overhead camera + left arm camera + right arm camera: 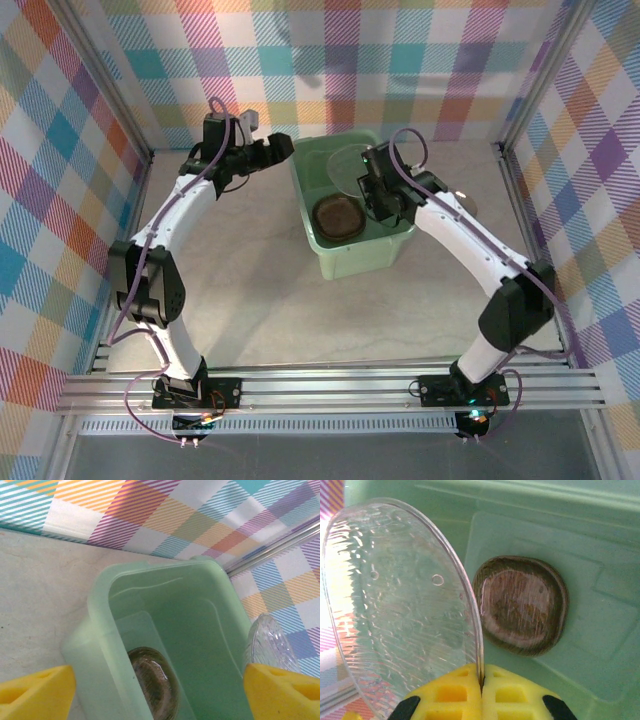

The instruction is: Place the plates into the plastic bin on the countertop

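Observation:
The mint-green plastic bin [362, 252] stands on the countertop [250, 290] at centre back. Smoky-brown plates [338, 216] lie stacked on its floor, also seen in the right wrist view [522, 605] and the left wrist view [155, 685]. My right gripper [481, 680] is shut on the rim of a clear plate [400, 600], held on edge above the bin's inside [345, 165]. My left gripper [159, 672] hangs open over the bin's left rim [100, 605], with nothing between its yellow fingers [35, 690]. The held plate [270, 645] shows beside its right finger.
Plaid walls [60, 150] close in the countertop on the left, back and right. An aluminium rail [330, 385] with both arm bases runs along the near edge. The bin sits close to the back wall [165, 520].

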Robot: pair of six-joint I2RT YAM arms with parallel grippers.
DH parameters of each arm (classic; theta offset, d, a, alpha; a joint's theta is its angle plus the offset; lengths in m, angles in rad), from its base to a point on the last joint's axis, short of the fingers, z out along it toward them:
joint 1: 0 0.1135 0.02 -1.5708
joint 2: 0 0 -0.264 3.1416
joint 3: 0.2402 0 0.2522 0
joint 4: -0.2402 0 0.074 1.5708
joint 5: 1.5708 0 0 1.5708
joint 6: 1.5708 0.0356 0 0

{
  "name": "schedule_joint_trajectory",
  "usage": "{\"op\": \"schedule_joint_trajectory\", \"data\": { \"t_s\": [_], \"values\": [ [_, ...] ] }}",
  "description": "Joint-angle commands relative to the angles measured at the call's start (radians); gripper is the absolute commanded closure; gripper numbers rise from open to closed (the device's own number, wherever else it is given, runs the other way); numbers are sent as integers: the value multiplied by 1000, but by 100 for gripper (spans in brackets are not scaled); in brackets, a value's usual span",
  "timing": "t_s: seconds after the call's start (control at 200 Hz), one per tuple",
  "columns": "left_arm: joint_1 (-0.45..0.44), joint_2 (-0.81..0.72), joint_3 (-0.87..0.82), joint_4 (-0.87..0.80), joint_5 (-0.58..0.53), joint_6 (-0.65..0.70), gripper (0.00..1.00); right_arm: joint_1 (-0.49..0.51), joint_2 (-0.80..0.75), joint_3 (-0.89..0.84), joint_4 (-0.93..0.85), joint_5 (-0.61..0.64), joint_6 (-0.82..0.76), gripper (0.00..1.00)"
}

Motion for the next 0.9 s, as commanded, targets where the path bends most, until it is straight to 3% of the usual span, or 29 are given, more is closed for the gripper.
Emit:
{"op": "schedule_joint_trajectory", "data": {
  "t_s": [0.0, 0.175, 0.335, 0.68, 0.895],
  "values": [
    [18, -3, -2, 45, -35, -3, 13, -5, 61, 87, -14, -16, 9, 100],
    [54, 8, 2, 102, -12, 8, 13, -8, 154, 179, -48, -51, 27, 100],
    [93, 29, 10, 113, 4, -62, 13, -8, 254, 324, -190, -49, 70, 100],
    [127, 28, 9, 93, 22, -47, 13, -3, 340, 338, -248, -127, 172, 100],
    [129, 31, 11, 77, 32, -25, 13, 5, 398, 327, -221, -152, 136, 100]
  ]
}}
